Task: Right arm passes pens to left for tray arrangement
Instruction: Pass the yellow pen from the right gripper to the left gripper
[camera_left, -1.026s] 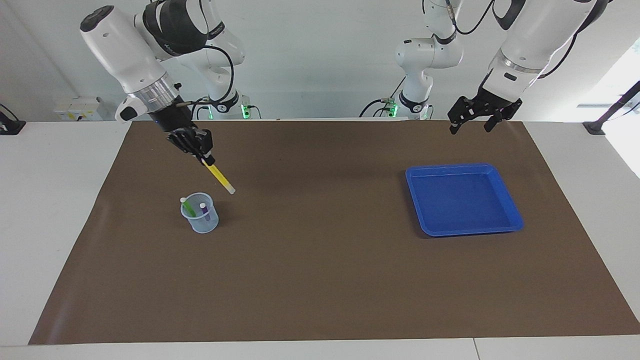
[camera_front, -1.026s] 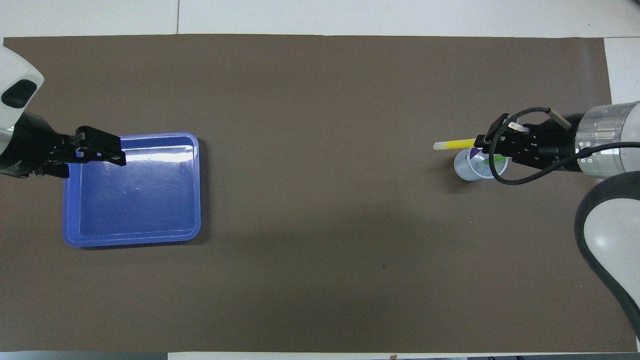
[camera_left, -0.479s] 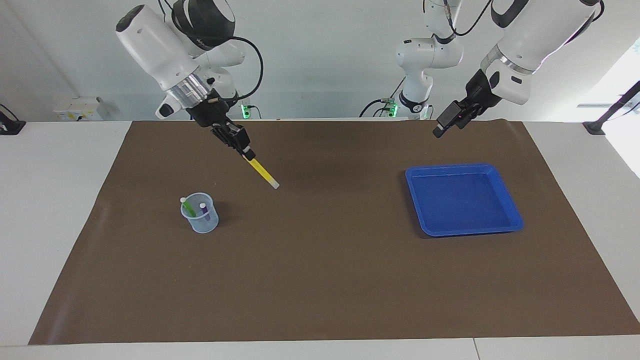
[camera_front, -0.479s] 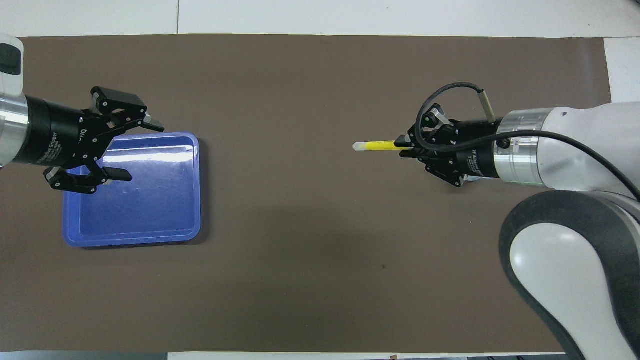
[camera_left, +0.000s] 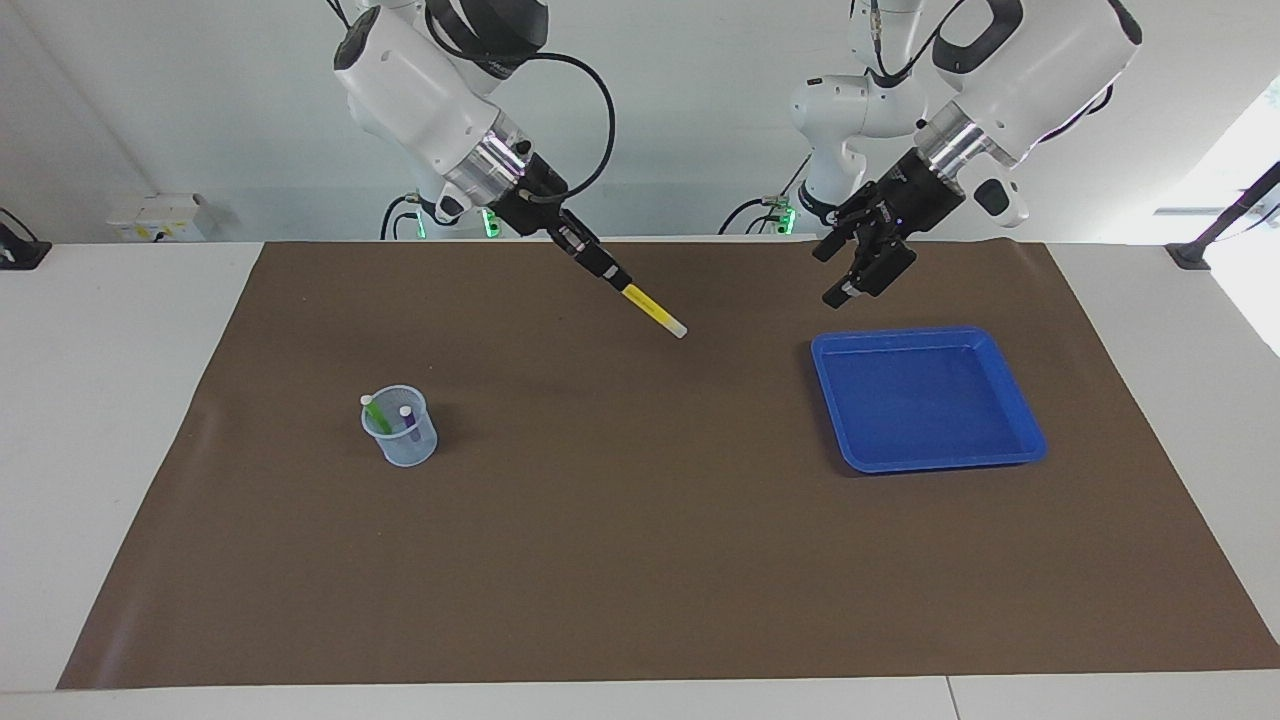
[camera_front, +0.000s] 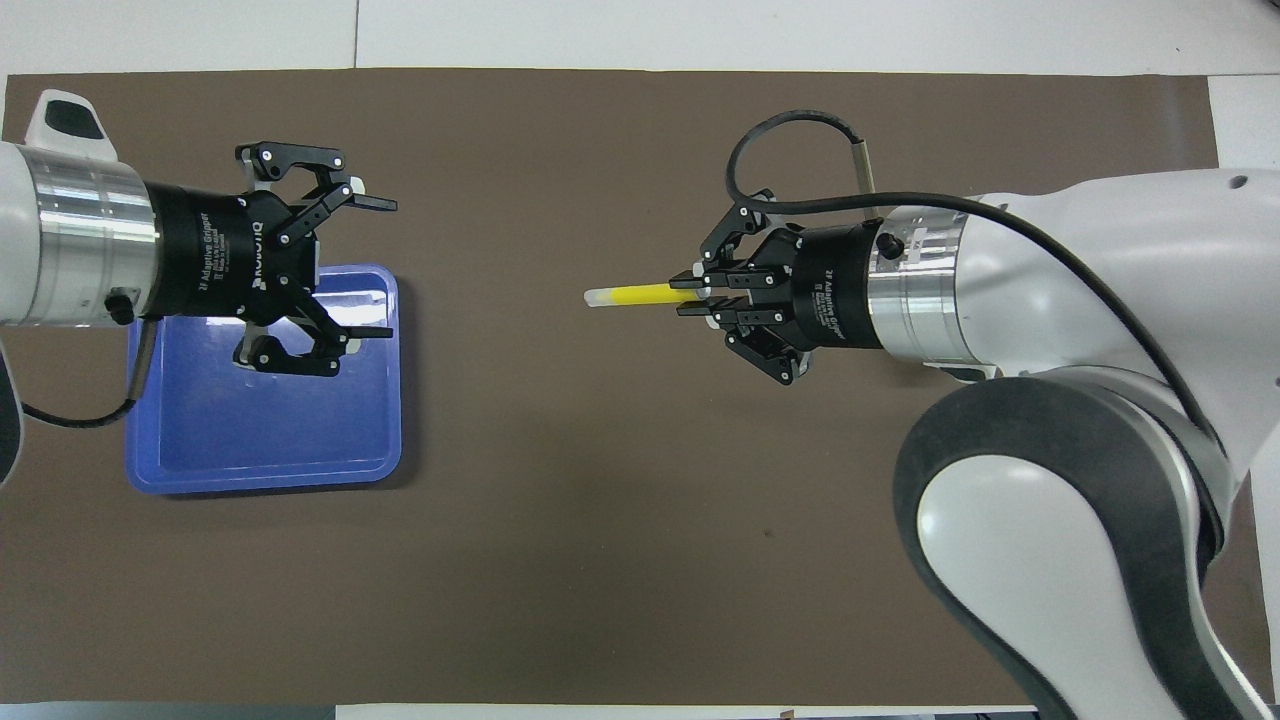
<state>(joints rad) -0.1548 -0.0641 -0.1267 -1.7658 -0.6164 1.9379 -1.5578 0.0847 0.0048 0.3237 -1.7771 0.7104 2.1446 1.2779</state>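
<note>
- Your right gripper (camera_left: 612, 280) is clamped on the yellow pen (camera_left: 652, 309), pale end pointing toward the left arm's end of the table, up in the air over bare brown mat (camera_left: 640, 560) about mid-table.
- Your left gripper (camera_left: 850, 285) has its fingers spread wide and holds nothing; it hangs over the mat just beside the tray's robot-side edge. In the overhead view it overlaps the tray, but the facing view shows it raised and clear.
- Blue tray (camera_left: 1020, 440) has nothing in it, so no pen is placed yet.
- Green pen (camera_left: 375, 412) and purple pen (camera_left: 408, 420) stand in the pale mesh cup (camera_left: 402, 450) toward the right arm's end, untouched.
- Progress call: early. First pen is lifted and heading for handover; handover, placing, and two more pens are left.
- The grippers are well apart, with open mat between them and nothing in the path, so you have room to close the gap.
- The pen sticks well out of the right gripper, so there's free length for your left gripper to take near the pale end.
- The tray's raised rim is no worry now: the left gripper is high above it and well clear.
- The cup is well clear of both arms now; it looks light and likely to tip if clipped on the next pick.
</note>
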